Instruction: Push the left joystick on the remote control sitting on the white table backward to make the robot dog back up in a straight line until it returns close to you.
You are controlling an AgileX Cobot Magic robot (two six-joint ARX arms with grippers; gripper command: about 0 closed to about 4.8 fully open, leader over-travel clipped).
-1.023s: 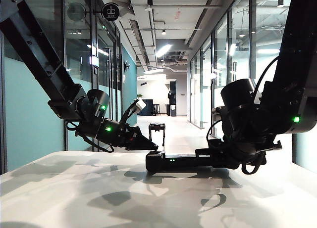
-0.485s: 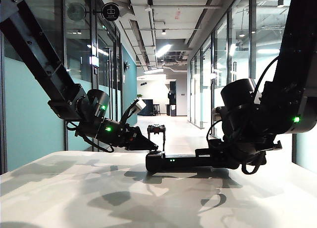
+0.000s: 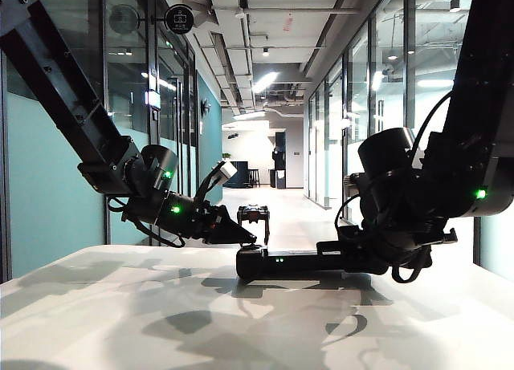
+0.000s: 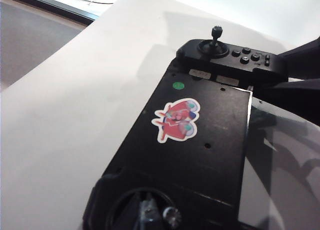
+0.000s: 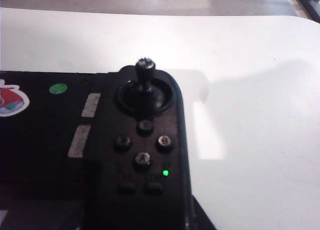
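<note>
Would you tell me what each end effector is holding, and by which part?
It cannot be told: the right end effector meets the remote control's right end, its grip hidden; the left end effector is at its left end.

Both arms were black throughout. The left arm (image 3: 60,89) had a squared, boxy upper link with small screws near its top, followed by rounded joint housings carrying two green indicator lights. Black cables looped beneath its wrist, and a white connector sat above. The right arm (image 3: 474,105) showed bulkier cylindrical housings, one green light, and a black cable arcing alongside the upper link.
</note>
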